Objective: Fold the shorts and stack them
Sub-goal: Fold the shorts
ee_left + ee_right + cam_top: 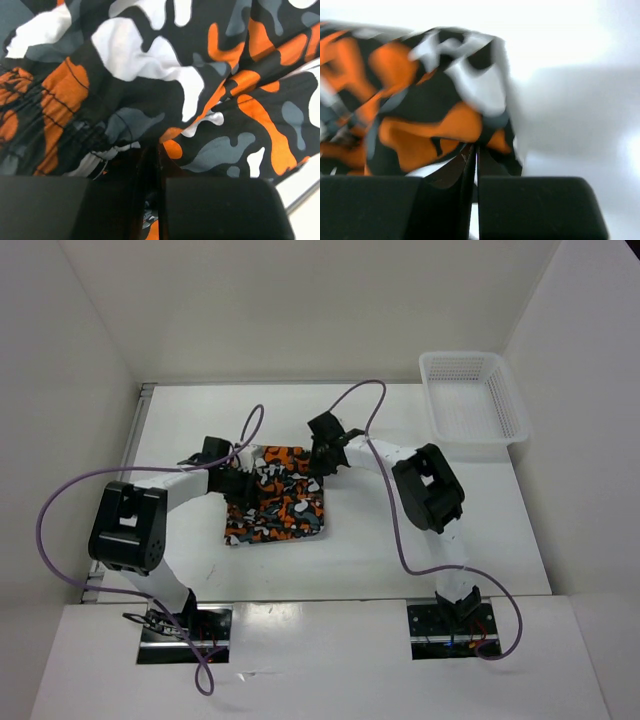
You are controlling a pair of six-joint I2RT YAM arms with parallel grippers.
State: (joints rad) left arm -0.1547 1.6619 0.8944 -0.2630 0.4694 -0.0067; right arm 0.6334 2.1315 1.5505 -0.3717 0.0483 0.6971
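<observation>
The camouflage shorts lie in the middle of the white table, orange, grey, black and white. My left gripper is over their left part, about midway between the far and near edges, shut on the fabric; in the left wrist view the shorts fill the frame and bunch at the closed jaws of the left gripper. My right gripper is at the far right corner, shut on the cloth. In the right wrist view a lifted fold of the shorts hangs from the right gripper.
A white plastic mesh basket stands at the far right of the table. White walls enclose the table on three sides. Purple cables loop over both arms.
</observation>
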